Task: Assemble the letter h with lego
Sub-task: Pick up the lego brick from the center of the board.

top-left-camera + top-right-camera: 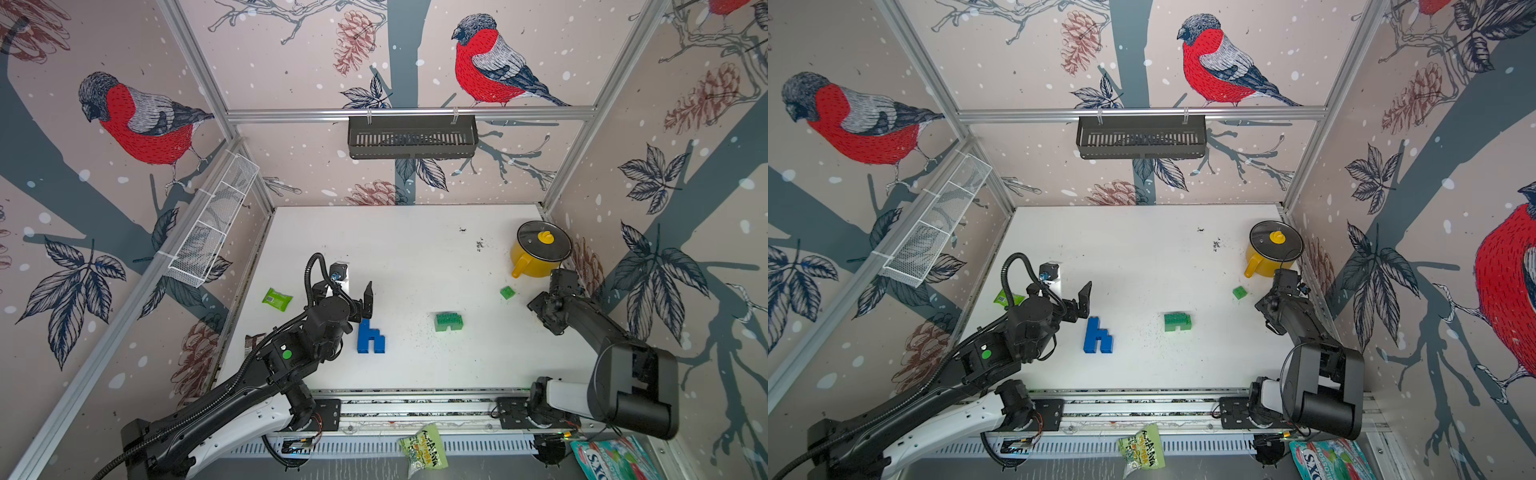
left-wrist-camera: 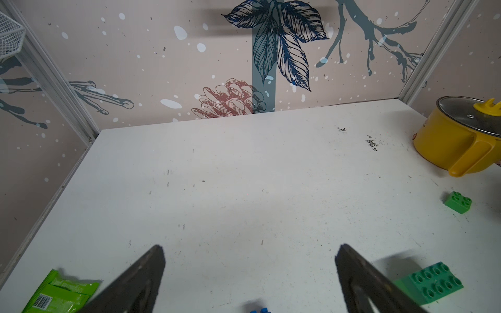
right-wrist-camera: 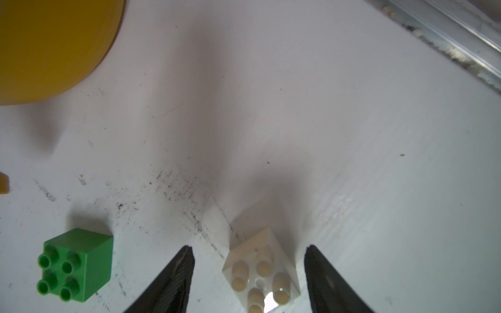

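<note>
Right gripper (image 3: 248, 247) straddles the white brick (image 3: 261, 271) near the yellow pot (image 1: 536, 257), jaws apart, not pinching it. Left gripper (image 2: 249, 246) is released and empty, over the blue h (image 1: 370, 337), well apart from the pot. Step looks like grabbing the white brick. Next: clamp squarely, since the brick sits skewed and may twist.

lying flat as a joined blue h (image 1: 370, 337). sitting well apart: a green stack (image 1: 448, 321) and a small green brick (image 1: 507, 292). resting near the latter: a white brick (image 3: 261, 273).
</note>
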Robot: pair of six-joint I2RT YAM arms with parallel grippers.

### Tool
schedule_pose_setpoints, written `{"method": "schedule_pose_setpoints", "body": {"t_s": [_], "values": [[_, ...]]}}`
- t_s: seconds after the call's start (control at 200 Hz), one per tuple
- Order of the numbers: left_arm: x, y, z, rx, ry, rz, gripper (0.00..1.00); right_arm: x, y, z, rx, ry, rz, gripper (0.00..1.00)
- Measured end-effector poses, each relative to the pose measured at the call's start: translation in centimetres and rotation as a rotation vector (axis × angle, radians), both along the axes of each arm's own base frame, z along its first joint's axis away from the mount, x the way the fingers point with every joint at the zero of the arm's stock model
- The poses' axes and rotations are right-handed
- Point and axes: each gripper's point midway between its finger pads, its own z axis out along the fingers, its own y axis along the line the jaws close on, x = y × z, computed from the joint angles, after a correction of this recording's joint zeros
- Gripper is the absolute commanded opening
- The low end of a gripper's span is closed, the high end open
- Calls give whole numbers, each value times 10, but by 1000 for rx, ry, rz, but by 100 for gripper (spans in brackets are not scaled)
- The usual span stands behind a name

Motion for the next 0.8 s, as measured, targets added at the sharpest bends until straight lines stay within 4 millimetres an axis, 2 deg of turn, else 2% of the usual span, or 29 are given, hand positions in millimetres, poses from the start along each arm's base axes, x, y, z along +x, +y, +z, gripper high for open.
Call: {"method": "schedule_pose_setpoints", "body": {"t_s": [0.125, 0.425, 0.555, 0.8], "values": [[0, 1, 1, -4, -3, 0, 98, 2, 6, 0, -10, 3, 26, 61], [0, 1, 1, -2, -3, 2, 98, 1, 9, -5, -17, 22, 42, 56], [-1, 2, 2, -5, -6, 3, 98, 4, 17, -4, -18, 19, 74, 53], [-1, 6, 4, 2, -16, 20, 98, 4, 25, -10, -15, 41, 104, 43]]}}
